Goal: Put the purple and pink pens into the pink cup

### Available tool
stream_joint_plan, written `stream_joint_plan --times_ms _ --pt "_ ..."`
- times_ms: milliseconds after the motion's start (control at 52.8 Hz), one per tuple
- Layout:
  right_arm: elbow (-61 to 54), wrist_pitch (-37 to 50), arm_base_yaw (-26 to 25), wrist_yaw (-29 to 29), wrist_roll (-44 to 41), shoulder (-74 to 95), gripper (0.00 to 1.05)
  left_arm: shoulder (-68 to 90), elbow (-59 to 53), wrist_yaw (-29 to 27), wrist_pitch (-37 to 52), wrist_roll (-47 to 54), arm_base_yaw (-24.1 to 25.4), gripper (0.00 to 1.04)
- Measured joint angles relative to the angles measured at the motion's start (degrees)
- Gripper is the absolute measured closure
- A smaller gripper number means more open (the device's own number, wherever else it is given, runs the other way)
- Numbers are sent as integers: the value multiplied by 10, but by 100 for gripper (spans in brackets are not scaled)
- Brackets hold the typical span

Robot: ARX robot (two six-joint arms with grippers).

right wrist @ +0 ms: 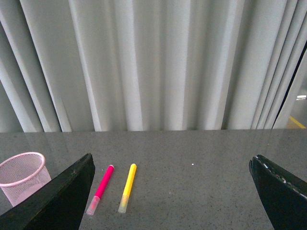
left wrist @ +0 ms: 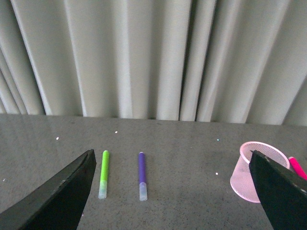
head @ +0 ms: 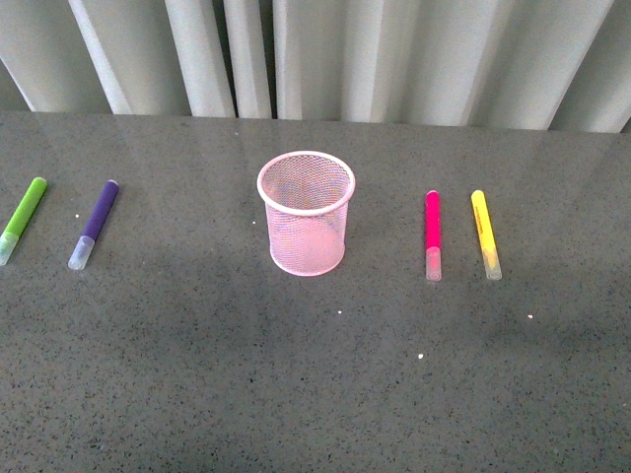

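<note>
The pink cup (head: 307, 211) stands upright in the middle of the grey table, empty as far as I see. The purple pen (head: 95, 224) lies flat to its left, the pink pen (head: 432, 235) flat to its right, both with clear caps toward me. Neither arm shows in the front view. My left gripper (left wrist: 175, 191) is open and empty, held above the table; its view shows the purple pen (left wrist: 142, 175) and the cup (left wrist: 253, 171). My right gripper (right wrist: 177, 191) is open and empty; its view shows the pink pen (right wrist: 100, 188) and the cup (right wrist: 23, 176).
A lime-green marker (head: 22, 219) lies at the far left, beside the purple pen. A yellow marker (head: 485, 234) lies to the right of the pink pen. Pale pleated curtains (head: 315, 54) hang along the table's far edge.
</note>
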Motion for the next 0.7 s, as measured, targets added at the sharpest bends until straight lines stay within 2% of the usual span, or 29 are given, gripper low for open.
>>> stream_joint_plan --times_ms 57,76,114,227,322,474,569,701 --pt "0 0 0 0 0 0 7 56 33 -121 -78 -59 -39 7" --pt "0 0 0 0 0 0 7 68 37 -128 -83 -70 -42 7" --pt "0 0 0 0 0 0 7 111 43 -180 -79 -107 -55 7" --pt "0 0 0 0 0 0 7 217 54 -210 2 -161 -92 7" --pt "0 0 0 0 0 0 7 319 81 -194 106 -166 -108 7" --pt "0 0 0 0 0 0 7 521 163 -121 262 -146 -94 7" --pt "0 0 0 0 0 0 7 672 236 -62 307 -122 -71 7" --pt "0 0 0 0 0 0 7 801 308 -41 324 -104 -56 7"
